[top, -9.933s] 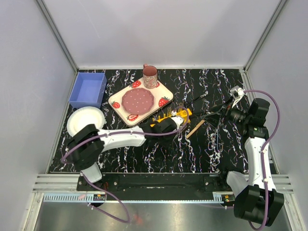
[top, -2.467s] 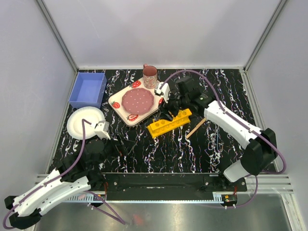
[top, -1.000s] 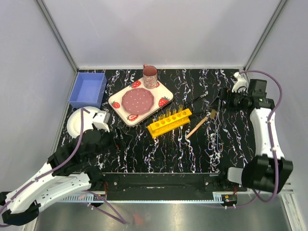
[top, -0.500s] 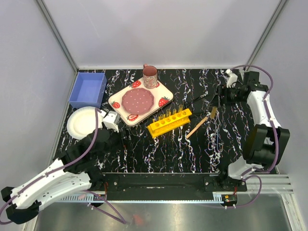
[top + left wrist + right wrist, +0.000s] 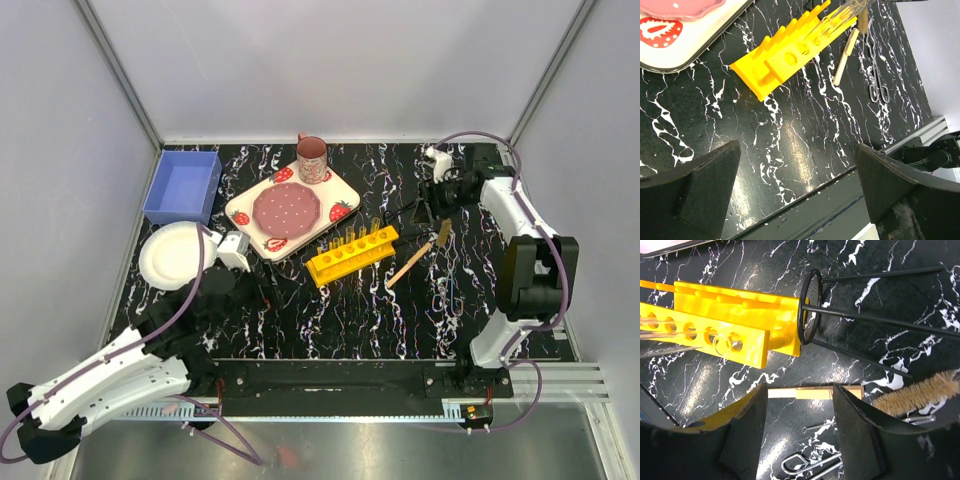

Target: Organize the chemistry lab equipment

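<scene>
The yellow test-tube rack (image 5: 352, 252) lies mid-table with thin clear tubes (image 5: 360, 235) in its holes. Right of it are a wooden-handled brush (image 5: 420, 255) and slim metal tools (image 5: 450, 290). A black wire ring stand (image 5: 810, 307) rests against the rack's end (image 5: 730, 320). My right gripper (image 5: 424, 210) hovers over the stand and the brush handle (image 5: 800, 392). It is open, with nothing between its fingers (image 5: 747, 435). My left gripper (image 5: 250, 290) hangs wide open and empty over the table, front left of the rack (image 5: 790, 55).
A strawberry-patterned plate (image 5: 290, 210) and pink mug (image 5: 311, 158) sit behind the rack. At the left are a blue bin (image 5: 183, 186) and a white paper plate (image 5: 170, 255). Grey walls enclose the table on three sides.
My right arm has come down over the wire stand and brush, its jaws narrowing. The left arm has moved up and left.
</scene>
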